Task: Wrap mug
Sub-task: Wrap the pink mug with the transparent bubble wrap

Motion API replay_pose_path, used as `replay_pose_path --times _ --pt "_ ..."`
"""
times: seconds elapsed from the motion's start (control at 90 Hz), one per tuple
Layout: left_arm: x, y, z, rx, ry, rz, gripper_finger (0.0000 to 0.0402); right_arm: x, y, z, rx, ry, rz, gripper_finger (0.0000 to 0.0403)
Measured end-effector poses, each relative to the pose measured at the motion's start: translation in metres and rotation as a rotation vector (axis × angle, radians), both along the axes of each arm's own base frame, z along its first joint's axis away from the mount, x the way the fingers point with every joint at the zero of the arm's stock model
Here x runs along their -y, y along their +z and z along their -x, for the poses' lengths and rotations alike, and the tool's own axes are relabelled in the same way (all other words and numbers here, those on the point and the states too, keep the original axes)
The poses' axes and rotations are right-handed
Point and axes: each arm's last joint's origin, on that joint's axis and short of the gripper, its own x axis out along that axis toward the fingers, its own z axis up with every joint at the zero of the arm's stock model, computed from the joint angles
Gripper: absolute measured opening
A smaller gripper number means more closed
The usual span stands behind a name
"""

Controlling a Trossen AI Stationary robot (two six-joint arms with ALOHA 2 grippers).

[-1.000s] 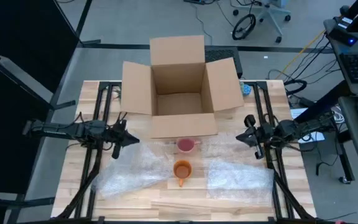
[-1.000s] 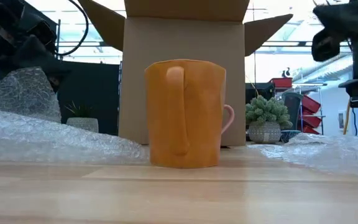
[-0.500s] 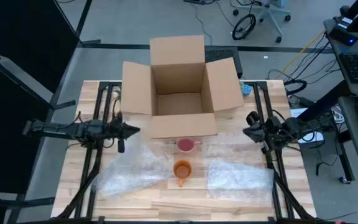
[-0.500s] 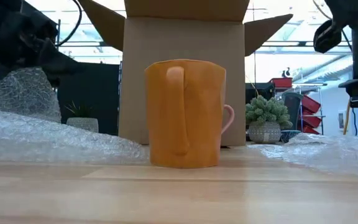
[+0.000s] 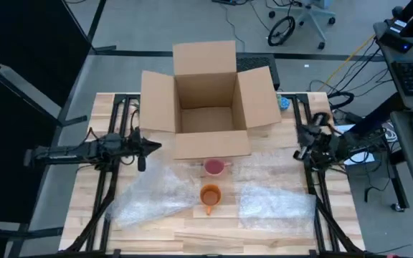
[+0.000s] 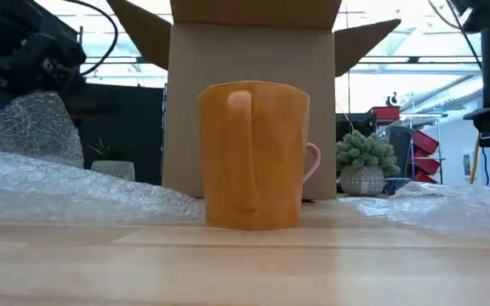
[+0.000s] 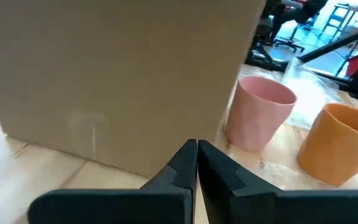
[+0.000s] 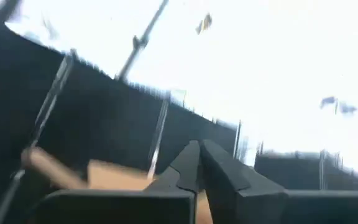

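The orange mug (image 5: 209,195) is standing at table centre, a pink mug (image 5: 214,168) just at its 12 o'clock; the left gripper (image 5: 149,148) is hovering at its 10 o'clock, fingers pressed together; the right gripper (image 5: 304,136) is hanging at its 2 o'clock, likewise closed; no writing is showing.

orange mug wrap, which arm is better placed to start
Probably left: the left gripper, shut, faces the pink mug and orange mug across the table. The right gripper, shut, points up toward the ceiling.

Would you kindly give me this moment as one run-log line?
left gripper: shut, near box | right gripper: shut, at table's right edge | orange mug: unwrapped, between bubble wrap sheets
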Motion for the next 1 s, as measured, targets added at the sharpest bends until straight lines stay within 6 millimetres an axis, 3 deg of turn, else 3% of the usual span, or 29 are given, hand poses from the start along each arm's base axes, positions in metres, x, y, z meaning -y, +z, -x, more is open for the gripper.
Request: replay_pose_path --times 0.178,0.322,0.522,0.789,0.889,1.0 --pt "-0.005 0.002 0.000 0.028 0.041 0.008 0.0000 -0.002 -0.007 -0.014 -0.119 0.029 -0.058 0.0002" --pt "-0.007 0.003 0.001 0.046 0.066 0.056 0.0000 -0.003 0.001 -0.034 -0.193 0.195 -0.286 0.0002" --pt "-0.008 0.009 0.000 0.112 0.068 0.043 0.0000 -0.012 0.018 -0.086 -0.512 0.273 -0.515 0.0009" --pt "-0.008 0.012 -0.001 0.142 0.066 0.036 0.0000 -0.030 0.040 -0.165 -0.930 0.134 -0.491 0.0086" --pt "-0.008 0.012 -0.001 0.141 0.076 0.035 0.0000 -0.037 0.045 -0.178 -1.098 0.074 -0.471 0.0110" --pt "-0.008 0.012 0.000 0.141 0.087 0.044 0.0000 -0.043 0.043 -0.178 -1.285 0.038 -0.511 0.0124"
